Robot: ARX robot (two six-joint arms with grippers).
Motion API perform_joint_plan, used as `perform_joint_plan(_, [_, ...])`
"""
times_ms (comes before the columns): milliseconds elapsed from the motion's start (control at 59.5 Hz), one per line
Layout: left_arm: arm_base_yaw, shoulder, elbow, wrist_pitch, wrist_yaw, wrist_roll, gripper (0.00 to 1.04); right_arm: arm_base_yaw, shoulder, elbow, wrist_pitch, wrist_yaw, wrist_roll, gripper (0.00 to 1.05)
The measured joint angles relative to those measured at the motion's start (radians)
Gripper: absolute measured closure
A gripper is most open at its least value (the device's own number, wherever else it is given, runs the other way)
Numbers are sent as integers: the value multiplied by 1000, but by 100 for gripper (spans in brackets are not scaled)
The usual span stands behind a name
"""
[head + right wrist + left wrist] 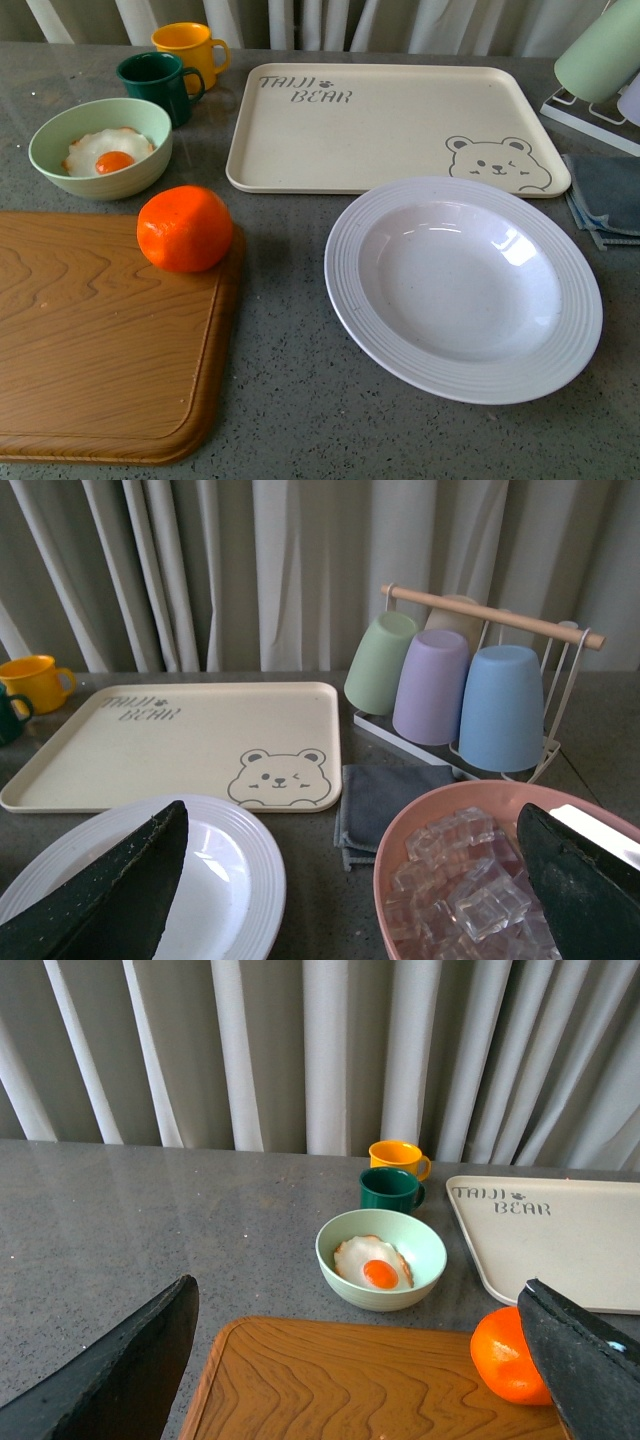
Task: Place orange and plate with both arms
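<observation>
Left wrist view: fingers (110,1380) wide, empty

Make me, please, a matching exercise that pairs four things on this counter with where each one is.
Things:
1. orange
2. fried egg
3. ice cubes
4. bear drawing

Places:
A. in the pink bowl
B. on the wooden cutting board
C. in the pale green bowl
D. printed on the cream tray

Pairs: 1-B, 2-C, 3-A, 4-D
</observation>
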Motion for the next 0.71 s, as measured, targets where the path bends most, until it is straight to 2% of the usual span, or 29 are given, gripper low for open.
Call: perform_joint_plan(706, [0,0,0,0,0,0,9,0,0,0,0,0,0,9])
